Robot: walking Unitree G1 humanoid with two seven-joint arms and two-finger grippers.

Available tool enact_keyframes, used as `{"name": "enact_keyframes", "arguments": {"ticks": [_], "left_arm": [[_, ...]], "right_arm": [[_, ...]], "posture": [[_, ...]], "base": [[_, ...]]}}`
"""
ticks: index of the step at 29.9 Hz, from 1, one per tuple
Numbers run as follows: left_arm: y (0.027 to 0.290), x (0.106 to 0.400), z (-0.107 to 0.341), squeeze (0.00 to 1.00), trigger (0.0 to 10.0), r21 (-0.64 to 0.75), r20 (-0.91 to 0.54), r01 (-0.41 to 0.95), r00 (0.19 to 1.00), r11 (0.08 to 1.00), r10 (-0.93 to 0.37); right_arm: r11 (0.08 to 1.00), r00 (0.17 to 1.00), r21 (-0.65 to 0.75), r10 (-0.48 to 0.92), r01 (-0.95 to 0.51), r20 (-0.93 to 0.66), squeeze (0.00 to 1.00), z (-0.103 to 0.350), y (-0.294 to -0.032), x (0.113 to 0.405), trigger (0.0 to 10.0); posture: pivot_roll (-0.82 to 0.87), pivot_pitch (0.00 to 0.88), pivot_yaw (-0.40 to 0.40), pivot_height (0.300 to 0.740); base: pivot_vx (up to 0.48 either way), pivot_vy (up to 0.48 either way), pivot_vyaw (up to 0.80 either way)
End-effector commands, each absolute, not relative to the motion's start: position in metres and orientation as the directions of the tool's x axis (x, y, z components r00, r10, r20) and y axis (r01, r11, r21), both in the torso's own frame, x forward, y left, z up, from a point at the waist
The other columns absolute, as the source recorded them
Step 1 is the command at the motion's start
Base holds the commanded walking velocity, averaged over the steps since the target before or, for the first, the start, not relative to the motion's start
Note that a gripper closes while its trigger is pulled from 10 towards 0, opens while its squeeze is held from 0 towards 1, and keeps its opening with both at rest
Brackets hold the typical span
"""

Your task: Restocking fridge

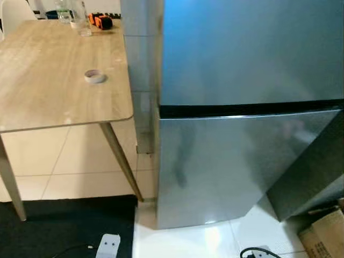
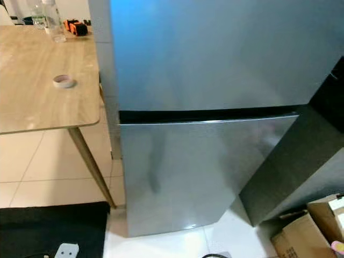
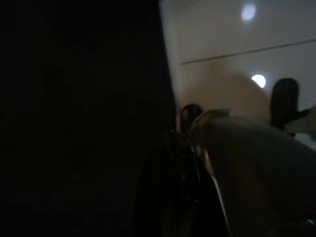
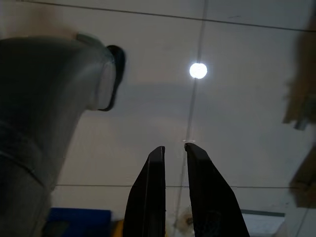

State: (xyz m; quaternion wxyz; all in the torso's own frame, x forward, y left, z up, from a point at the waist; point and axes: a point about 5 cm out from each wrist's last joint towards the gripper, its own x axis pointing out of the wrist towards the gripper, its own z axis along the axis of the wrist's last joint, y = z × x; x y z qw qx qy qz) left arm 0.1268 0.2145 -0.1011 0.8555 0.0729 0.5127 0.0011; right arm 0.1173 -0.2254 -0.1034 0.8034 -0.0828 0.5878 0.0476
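A tall stainless-steel fridge (image 1: pixel 247 48) stands straight ahead with both doors closed. A black seam (image 1: pixel 247 110) separates the upper door from the lower door (image 1: pixel 226 161). My right gripper (image 4: pixel 174 150) hangs low over pale floor tiles, shut with only a thin gap and nothing between its fingers; my own leg shows beside it. My left gripper (image 3: pixel 183 143) hangs idle in deep shade next to my leg.
A wooden table (image 1: pixel 48 102) stands left of the fridge with a tape roll (image 1: pixel 94 76), clear bottles (image 1: pixel 79 16) and an orange tool (image 1: pixel 101 21). A black mat (image 1: pixel 64 226) and the white bracket of my left arm show below. A cardboard box (image 1: pixel 325 234) sits at right.
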Motion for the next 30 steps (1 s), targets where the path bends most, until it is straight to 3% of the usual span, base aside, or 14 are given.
{"name": "enact_keyframes", "arguments": {"ticks": [1,3,5,7,8,9,10,11,17,20,24,26,28,30], "left_arm": [[0.215,0.120,-0.103,0.00,10.0,0.133,-0.878,0.038,0.469,0.990,0.099],[0.216,0.121,-0.102,0.00,10.0,0.129,-0.868,-0.006,0.483,0.992,0.116],[0.230,0.157,-0.087,0.00,10.0,0.143,-0.803,-0.128,0.565,0.981,0.191],[0.237,0.171,-0.079,0.00,10.0,0.148,-0.774,-0.156,0.596,0.977,0.213],[0.244,0.185,-0.070,0.10,10.0,0.134,-0.739,-0.192,0.635,0.972,0.227],[0.244,0.185,-0.070,0.10,10.0,0.134,-0.739,-0.192,0.635,0.972,0.227],[0.251,0.196,-0.062,0.98,10.0,0.118,-0.706,-0.220,0.667,0.968,0.238],[0.259,0.210,-0.050,1.00,10.0,0.064,-0.653,-0.262,0.719,0.963,0.238],[0.279,0.237,-0.020,1.00,10.0,-0.070,-0.508,-0.280,0.836,0.957,0.207],[0.284,0.249,-0.005,1.00,10.0,-0.141,-0.435,-0.227,0.889,0.964,0.146],[0.292,0.268,0.024,1.00,10.0,-0.239,-0.286,-0.053,0.958,0.969,-0.019],[0.292,0.268,0.024,1.00,10.0,-0.239,-0.286,-0.053,0.958,0.969,-0.019],[0.292,0.276,0.042,1.00,10.0,-0.274,-0.188,0.105,0.969,0.956,-0.160],[0.292,0.276,0.042,1.00,10.0,-0.274,-0.188,0.105,0.969,0.956,-0.160]], "right_arm": [[0.982,0.291,-0.068,-0.014,-0.176,-0.956,0.00,-0.105,-0.222,0.114,10.0],[0.982,0.292,-0.067,-0.013,-0.177,-0.956,0.00,-0.105,-0.222,0.114,10.0],[0.981,0.292,-0.066,-0.010,-0.180,-0.956,0.00,-0.105,-0.221,0.114,10.0],[0.981,0.292,-0.065,-0.010,-0.182,-0.956,0.00,-0.105,-0.221,0.114,10.0],[0.981,0.292,-0.065,-0.008,-0.184,-0.956,0.00,-0.105,-0.220,0.115,10.0],[0.981,0.292,-0.065,-0.008,-0.184,-0.956,0.00,-0.105,-0.220,0.115,10.0],[0.981,0.293,-0.065,-0.008,-0.185,-0.956,0.00,-0.105,-0.220,0.115,10.0],[0.980,0.294,-0.064,-0.007,-0.186,-0.956,0.00,-0.105,-0.220,0.115,10.0],[0.980,0.295,-0.066,-0.008,-0.187,-0.955,0.00,-0.105,-0.220,0.115,10.0],[0.980,0.293,-0.066,-0.009,-0.187,-0.956,0.00,-0.105,-0.220,0.115,10.0],[0.980,0.289,-0.069,-0.013,-0.186,-0.957,0.00,-0.105,-0.221,0.114,10.0],[0.980,0.289,-0.069,-0.013,-0.186,-0.957,0.00,-0.105,-0.221,0.114,10.0],[0.980,0.286,-0.071,-0.016,-0.183,-0.958,0.00,-0.106,-0.222,0.112,10.0],[0.980,0.286,-0.071,-0.016,-0.183,-0.958,0.00,-0.106,-0.222,0.112,10.0]], "posture": [[0.01,0.000,-0.058,0.740],[0.01,0.000,-0.058,0.740],[0.01,0.000,-0.062,0.740],[0.01,0.000,-0.062,0.740],[0.02,0.000,-0.064,0.740],[0.02,0.000,-0.064,0.740],[0.02,0.000,-0.064,0.740],[0.02,0.000,-0.064,0.740],[0.02,0.000,-0.063,0.740],[0.03,0.000,-0.063,0.740],[0.03,0.000,-0.063,0.740],[0.03,0.000,-0.063,0.740],[0.02,0.000,-0.062,0.740],[0.02,0.000,-0.062,0.740]], "base": [[0.000,0.000,0.00],[0.000,0.000,0.00],[0.000,0.000,0.00],[0.000,0.000,0.00],[0.000,0.000,0.00],[0.000,0.000,0.00],[0.000,0.000,0.00],[0.000,0.000,0.00],[0.000,0.000,0.00],[0.000,0.000,0.00],[0.000,0.000,0.00],[0.000,0.000,0.00],[0.000,0.000,0.00],[0.000,0.000,0.00]]}}
